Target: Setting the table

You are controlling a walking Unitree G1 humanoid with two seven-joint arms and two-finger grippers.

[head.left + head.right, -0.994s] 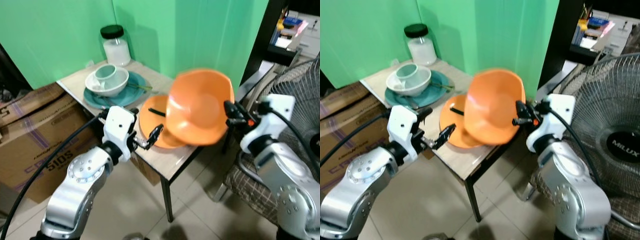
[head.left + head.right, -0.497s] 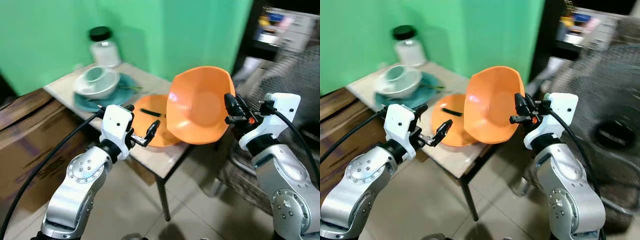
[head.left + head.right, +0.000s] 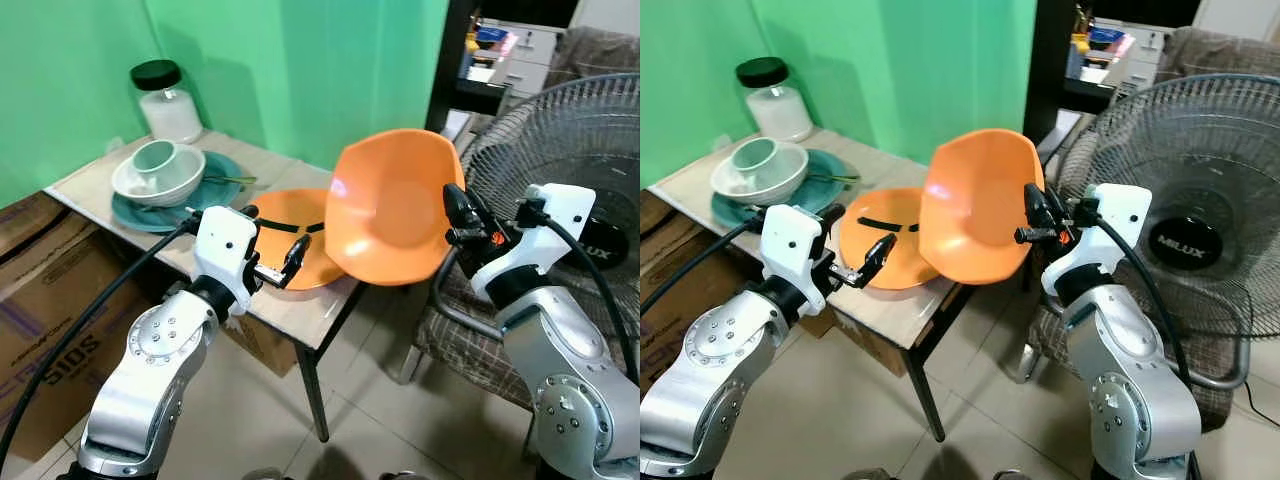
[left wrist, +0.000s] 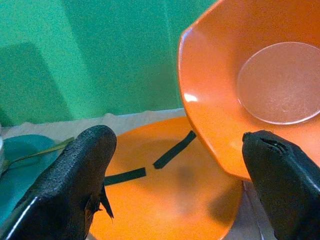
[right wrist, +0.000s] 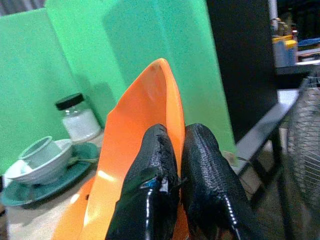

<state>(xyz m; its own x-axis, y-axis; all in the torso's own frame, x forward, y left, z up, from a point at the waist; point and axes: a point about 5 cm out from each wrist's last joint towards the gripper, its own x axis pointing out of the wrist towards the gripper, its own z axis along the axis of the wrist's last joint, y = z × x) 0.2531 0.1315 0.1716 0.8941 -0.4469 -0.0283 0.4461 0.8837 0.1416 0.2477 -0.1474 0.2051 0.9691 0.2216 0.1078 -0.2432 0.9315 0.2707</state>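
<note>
My right gripper (image 3: pixel 455 215) is shut on the rim of an orange bowl (image 3: pixel 390 208), which it holds tilted in the air past the table's right corner. The wrist view has both fingers (image 5: pixel 150 200) pinching that rim (image 5: pixel 160 110). An orange plate (image 3: pixel 292 235) with two black strips lies on the small table (image 3: pixel 285 312). My left gripper (image 3: pixel 268 242) is open well above the plate's near edge, its fingers (image 4: pixel 75 175) spread wide with nothing between them. At the table's far end a white bowl with a cup in it (image 3: pixel 157 172) rests on a teal plate (image 3: pixel 215 190).
A white jar with a black lid (image 3: pixel 165 100) stands at the table's back by the green wall. A cardboard box (image 3: pixel 40 290) sits to the left under the table. To the right, a large floor fan (image 3: pixel 575 150) stands over a chair cushion (image 3: pixel 470 345). Tiled floor lies in front.
The camera has swung to the right, so the fan now shows more fully. The orange bowl stays in my right gripper and has tipped slightly. My left gripper still hovers open over the orange plate.
</note>
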